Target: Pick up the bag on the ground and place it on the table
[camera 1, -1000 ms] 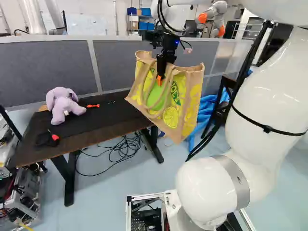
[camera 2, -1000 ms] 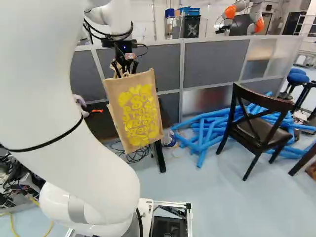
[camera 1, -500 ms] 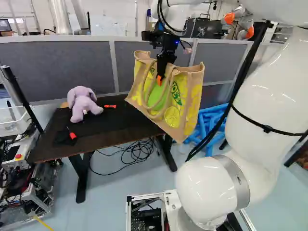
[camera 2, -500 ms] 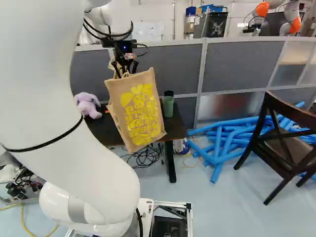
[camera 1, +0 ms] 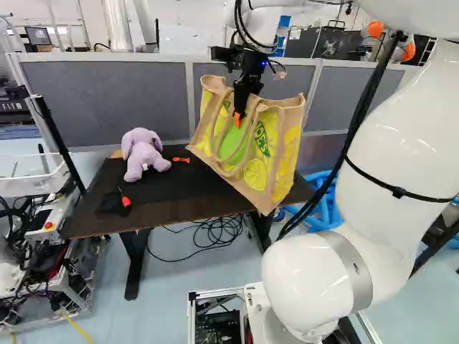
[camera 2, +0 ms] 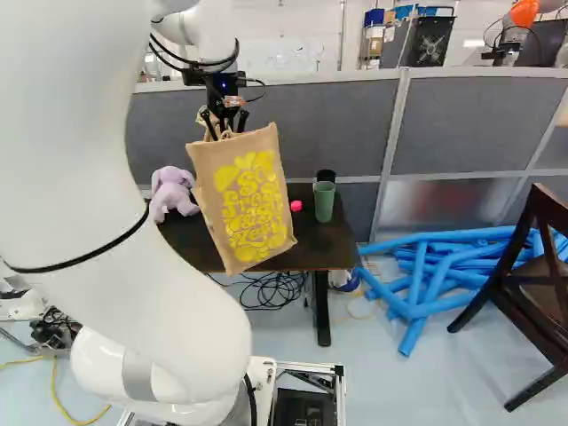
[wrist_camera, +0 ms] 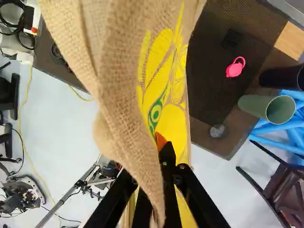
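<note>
With the lift done, carrying looks the step in hand: the tool (camera 1: pixel 239 115) pinches the bag (camera 1: pixel 285 154), which hangs by the desk's (camera 1: pixel 172 213) near edge. Next, its bottom must clear that edge, then settle between plush toy (camera 1: pixel 143 154) and green cup (camera 2: pixel 324 204).

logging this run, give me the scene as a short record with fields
object: jute tote bag, yellow printing, hanging tilted in the air
gripper: shut on the jute tote bag near its handles
destination: dark table
on table: purple plush toy, green cup, black cup beside it, pink looped cap
floor: blue tubes, black cables, dark wooden chair
task status: bag off the ground, not yet on the table
</note>
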You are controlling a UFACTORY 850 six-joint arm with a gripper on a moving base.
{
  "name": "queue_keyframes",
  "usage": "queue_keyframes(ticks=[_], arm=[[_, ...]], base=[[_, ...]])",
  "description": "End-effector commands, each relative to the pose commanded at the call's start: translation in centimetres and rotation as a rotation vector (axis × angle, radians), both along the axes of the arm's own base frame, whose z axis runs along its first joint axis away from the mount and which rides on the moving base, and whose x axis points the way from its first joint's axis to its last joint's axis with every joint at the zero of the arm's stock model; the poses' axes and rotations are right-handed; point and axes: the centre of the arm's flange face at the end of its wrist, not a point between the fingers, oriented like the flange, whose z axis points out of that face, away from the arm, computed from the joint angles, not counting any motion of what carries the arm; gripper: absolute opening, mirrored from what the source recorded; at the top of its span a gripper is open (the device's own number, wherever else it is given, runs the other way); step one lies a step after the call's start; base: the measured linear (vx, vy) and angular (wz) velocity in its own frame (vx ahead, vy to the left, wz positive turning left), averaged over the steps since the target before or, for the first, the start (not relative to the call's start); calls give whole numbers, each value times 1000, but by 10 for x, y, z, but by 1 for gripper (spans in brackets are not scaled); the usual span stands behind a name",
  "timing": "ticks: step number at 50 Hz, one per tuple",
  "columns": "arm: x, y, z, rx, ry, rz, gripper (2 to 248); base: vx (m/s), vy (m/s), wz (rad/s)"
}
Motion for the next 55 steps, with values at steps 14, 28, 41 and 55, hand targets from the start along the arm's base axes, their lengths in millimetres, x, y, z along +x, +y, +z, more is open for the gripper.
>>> queue_keyframes(ticks=[14, 28, 41, 55], arm=[[0, 0, 0, 0, 0, 0, 21], [0, 0, 0, 0, 0, 0, 21], [0, 0, 0, 0, 0, 0, 21], [0, 0, 0, 0, 0, 0, 21]], base=[[65, 18, 63], [41, -38, -5], [22, -3, -8], [-2, 0, 0]])
